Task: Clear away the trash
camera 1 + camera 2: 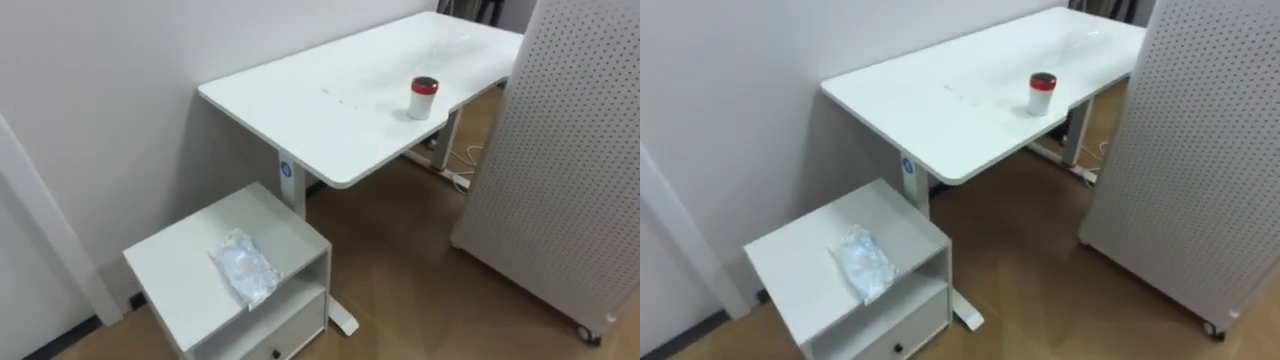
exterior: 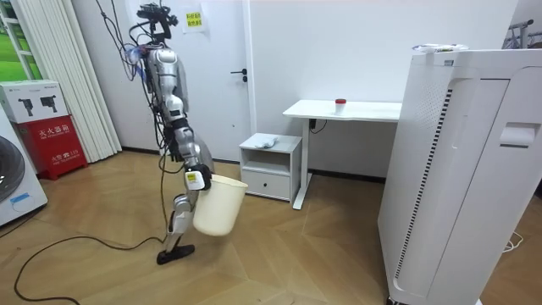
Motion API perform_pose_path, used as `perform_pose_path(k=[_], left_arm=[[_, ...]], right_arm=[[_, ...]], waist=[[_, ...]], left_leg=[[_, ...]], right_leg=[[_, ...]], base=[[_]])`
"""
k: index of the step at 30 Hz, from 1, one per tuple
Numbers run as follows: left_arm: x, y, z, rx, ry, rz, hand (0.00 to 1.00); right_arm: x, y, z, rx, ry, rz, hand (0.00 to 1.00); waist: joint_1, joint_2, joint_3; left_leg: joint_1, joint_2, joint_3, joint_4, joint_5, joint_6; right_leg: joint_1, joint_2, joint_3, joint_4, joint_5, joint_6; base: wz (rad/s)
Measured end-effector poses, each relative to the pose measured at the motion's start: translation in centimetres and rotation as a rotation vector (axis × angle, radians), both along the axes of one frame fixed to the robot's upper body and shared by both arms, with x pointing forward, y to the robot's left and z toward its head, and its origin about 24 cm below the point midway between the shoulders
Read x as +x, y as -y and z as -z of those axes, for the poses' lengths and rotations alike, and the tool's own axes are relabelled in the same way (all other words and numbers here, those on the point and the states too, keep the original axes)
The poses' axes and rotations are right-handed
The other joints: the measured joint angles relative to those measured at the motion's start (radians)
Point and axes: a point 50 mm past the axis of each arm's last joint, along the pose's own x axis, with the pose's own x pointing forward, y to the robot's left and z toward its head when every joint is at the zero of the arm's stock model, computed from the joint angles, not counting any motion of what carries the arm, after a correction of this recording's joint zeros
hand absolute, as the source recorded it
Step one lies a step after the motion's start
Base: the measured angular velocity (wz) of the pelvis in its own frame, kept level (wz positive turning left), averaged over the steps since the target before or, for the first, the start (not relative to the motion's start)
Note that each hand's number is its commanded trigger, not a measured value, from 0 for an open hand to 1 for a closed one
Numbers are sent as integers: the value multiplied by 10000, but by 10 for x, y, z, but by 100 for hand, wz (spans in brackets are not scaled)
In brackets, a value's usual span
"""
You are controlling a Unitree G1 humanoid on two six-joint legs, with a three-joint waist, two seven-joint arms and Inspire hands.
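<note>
Plastic garbage (image 1: pixel 245 268) at seven o'clock may skid off its cabinet (image 1: pixel 168 262) if nudged; we cannot tell how our right hand (image 2: pixel 194 174) sets its fingers at the bin (image 2: pixel 218 207).

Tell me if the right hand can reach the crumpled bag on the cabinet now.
Probably not: the right hand carries the white bucket, and the robot stands well short of the cabinet. The crumpled bag itself lies uncovered on top.
</note>
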Motion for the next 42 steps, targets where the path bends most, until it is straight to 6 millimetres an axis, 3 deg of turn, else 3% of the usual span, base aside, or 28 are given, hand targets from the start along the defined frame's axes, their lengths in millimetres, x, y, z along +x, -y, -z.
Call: perform_pose_path(k=[3, 6, 7, 9, 10, 11, 12, 13, 15, 16, 18, 19, 20, 21, 22, 24, 26, 30, 32, 33, 34, 36, 37, 38, 39, 40, 42], left_arm=[[9, -1, 0, 42, 196, 38, 0], [18, -4, -1, 183, 504, -16, 0], [23, -5, -1, 266, 653, 2, 0], [28, -7, -2, 517, 861, 39, 0], [32, -9, -3, 712, 1002, 66, 0], [33, -10, -4, 915, 1042, 89, 0], [35, -11, -4, 1004, 1072, 85, 0], [39, -11, -5, 1158, 1169, 115, 0], [45, -12, -6, 1392, 1457, 234, 0], [49, -12, -7, 1471, 1677, 148, 0], [53, -9, -7, 1575, 1994, -78, 0], [54, -8, -7, 1575, 2071, 30, 0], [58, -6, -7, 1602, 2232, 99, 0], [60, -6, -8, 1653, 2325, 96, 0], [63, -6, -9, 1759, 2514, 98, 0], [72, -5, -12, 1927, 2920, 129, 0], [85, -6, -16, 2301, 3330, 426, 0], [115, -8, -25, 2748, 4208, 813, 0], [152, -6, -38, 3056, 5278, 1156, 0], [161, -6, -42, 3140, 5578, 1271, 0], [180, -4, -50, 3340, 6054, 1641, 0], [210, 4, -62, 3505, 6732, 2596, 0], [233, 14, -73, 3559, 7368, 3326, 0], [262, 28, -90, 3641, 8280, 4149, 0], [275, 31, -100, 3784, 8720, 4517, 0], [288, 39, -109, 3876, 9233, 4847, 0], [293, 38, -112, 4233, 9184, 5039, 0]], right_arm=[[7, 2, -1, -142, 131, -262, 100], [18, 2, -1, -254, 390, -377, 100], [17, 3, -2, -283, 392, -351, 100], [19, 3, -2, -308, 516, -191, 100], [20, 3, -2, -294, 597, -39, 100], [21, 4, -2, -306, 730, 163, 100], [22, 4, -2, -316, 814, 278, 100], [23, 5, -3, -341, 983, 439, 100], [27, 6, -4, -433, 1175, 668, 100], [26, 7, -4, -453, 1185, 890, 100], [24, 7, -4, -515, 1239, 1068, 100], [17, 8, -4, -567, 1172, 1169, 100], [15, 9, -4, -677, 1204, 1264, 100], [14, 9, -4, -708, 1191, 1293, 100], [11, 8, -4, -747, 1156, 1316, 100], [13, 9, -4, -828, 1218, 1192, 100], [14, 9, -3, -968, 1139, 985, 100], [27, 7, -3, -767, 1342, 496, 100], [47, 5, -4, -613, 1776, -142, 100], [52, 4, -5, -576, 1884, -356, 100], [65, 2, -6, -560, 2062, -910, 100], [81, -2, -8, -433, 2356, -1320, 100], [88, -3, -9, -395, 2409, -1441, 100], [93, -3, -9, -380, 2460, -1416, 100], [97, -6, -10, -329, 2531, -1431, 100], [107, -9, -11, -263, 2762, -1516, 100], [122, -11, -15, -232, 3095, -1693, 100]], waist=[[64, -25, 2], [95, -124, 11], [54, -139, 22], [71, -154, 34], [100, -99, 37], [108, 68, -29], [111, 124, -29], [106, 251, 4], [118, 428, 35], [70, 520, 44], [19, 629, 75], [-76, 654, 58], [-215, 713, 46], [-309, 729, 15], [-329, 708, -53], [-195, 792, 1], [-239, 768, 36], [-256, 736, 55], [-250, 669, 105], [-251, 661, 104], [-327, 633, 142], [-638, 569, 280], [-779, 546, 355], [-869, 743, 301], [-834, 625, 344], [-714, 496, 409], [-653, 549, 460]], left_leg=[[44, -152, 148, 383, -507, 137], [406, -425, 164, 438, -848, 348], [593, -557, 181, 430, -990, 441], [1000, -675, 166, 315, -1181, 556], [1299, -672, 109, 147, -1262, 612], [1594, -652, -30, -124, -1313, 637], [1700, -624, -109, -247, -1335, 635], [1878, -497, -158, -470, -1334, 633], [2079, -264, -153, -741, -1318, 612], [2227, -119, -204, -959, -1318, 604], [2616, -22, -439, -1429, -1266, 520], [2823, -25, -639, -1689, -1243, 481], [2932, 2, -879, -1840, -1251, 419], [2959, 19, -1007, -1900, -1254, 367], [3051, 87, -1101, -2012, -1257, 251], [3169, 243, -1100, -2199, -1173, 103], [3234, 320, -854, -2187, -975, -226], [3184, 497, -591, -2149, -935, -294], [3043, 534, -640, -2210, -934, -295], [2971, 537, -656, -2199, -934, -295], [2746, 526, -612, -1976, -944, -311], [1715, 517, -518, -307, -1019, -570], [670, 643, -499, 65, -1156, -745], [-334, 1050, -468, -682, -789, -580], [-676, 1125, -63, -347, -482, -344], [-1037, 1115, 341, -3, -438, -216], [-1271, 1102, 490, 214, -486, -150]], right_leg=[[-142, -258, -220, 692, -235, 343], [-1134, -696, -656, 3499, -178, 746], [-1525, -958, -889, 4701, 157, 1089], [-1976, -1244, -1201, 6081, 1069, 1051], [-2250, -1303, -1315, 6731, 1936, 1022], [-2494, -1292, -1364, 7158, 2551, 900], [-2682, -1297, -1386, 7345, 2477, 887], [-3233, -1248, -1543, 7560, 2071, 805], [-4110, -1031, -1578, 7130, 1508, 756], [-4446, -813, -1562, 6102, 1313, 720], [-4482, -562, -1553, 3685, 1319, 700], [-4341, -508, -1582, 2033, 1609, 702], [-4249, -381, -1576, 974, 2430, 718], [-4149, -323, -1569, 669, 2797, 665], [-3996, -130, -1575, 494, 3232, 739], [-3817, 34, -1604, 265, 3278, 662], [-3327, 27, -1498, -364, 3307, 615], [-3295, 171, -1230, -460, 3306, 616], [-3629, 272, -1301, -265, 3280, 576], [-3724, 280, -1289, -215, 3280, 574], [-3845, 187, -1202, -100, 3284, 567], [-3881, -36, -892, -112, 3284, 568], [-4128, -104, -409, -62, 3273, 588], [-4768, -92, -418, 474, 3075, 853], [-5188, -223, -423, 945, 2792, 996], [-5843, -408, -796, 1517, 2603, 1062], [-6254, -404, -1114, 1451, 2784, 932]], base=[[-6], [9], [17], [12], [0], [-3], [0], [-6], [-3], [7], [25], [54], [61], [55], [30], [11], [25], [8], [-2], [-10], [17], [53], [88], [85], [47], [-12], [-36]])
